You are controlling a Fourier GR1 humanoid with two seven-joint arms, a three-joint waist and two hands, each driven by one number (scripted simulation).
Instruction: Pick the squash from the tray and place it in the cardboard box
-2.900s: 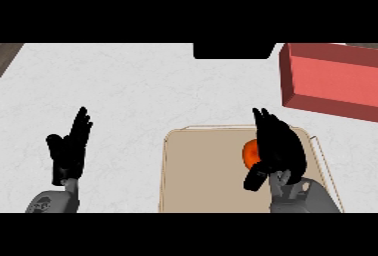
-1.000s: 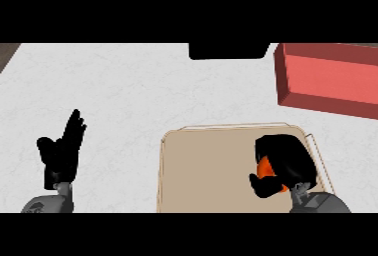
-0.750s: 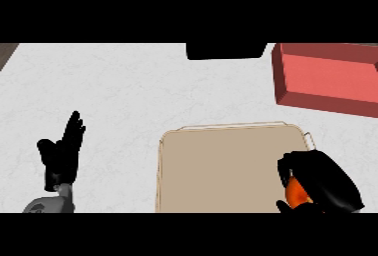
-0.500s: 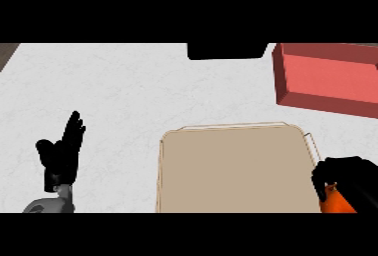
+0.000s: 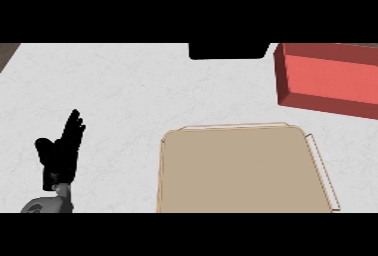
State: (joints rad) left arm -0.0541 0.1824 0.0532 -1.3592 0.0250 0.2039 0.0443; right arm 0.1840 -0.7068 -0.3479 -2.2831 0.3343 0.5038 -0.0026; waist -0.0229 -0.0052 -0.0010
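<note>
The tan tray [image 5: 236,170] lies on the white counter at the lower middle, and nothing rests on it. The squash shows nowhere in the head view. A red box [image 5: 328,79] with an open top stands at the upper right, beyond the tray. My left hand [image 5: 62,152] stays at the lower left with its fingers straight and pointing up, holding nothing. My right hand is out of the view.
A black object [image 5: 227,50] sits at the counter's far edge, top middle. White counter [image 5: 118,95] spreads between my left hand and the tray. A dark strip marks the counter's left edge at the top corner.
My right hand closed on the orange squash on the tray, then drew back toward the lower right and left the view with it. The left hand held still.
</note>
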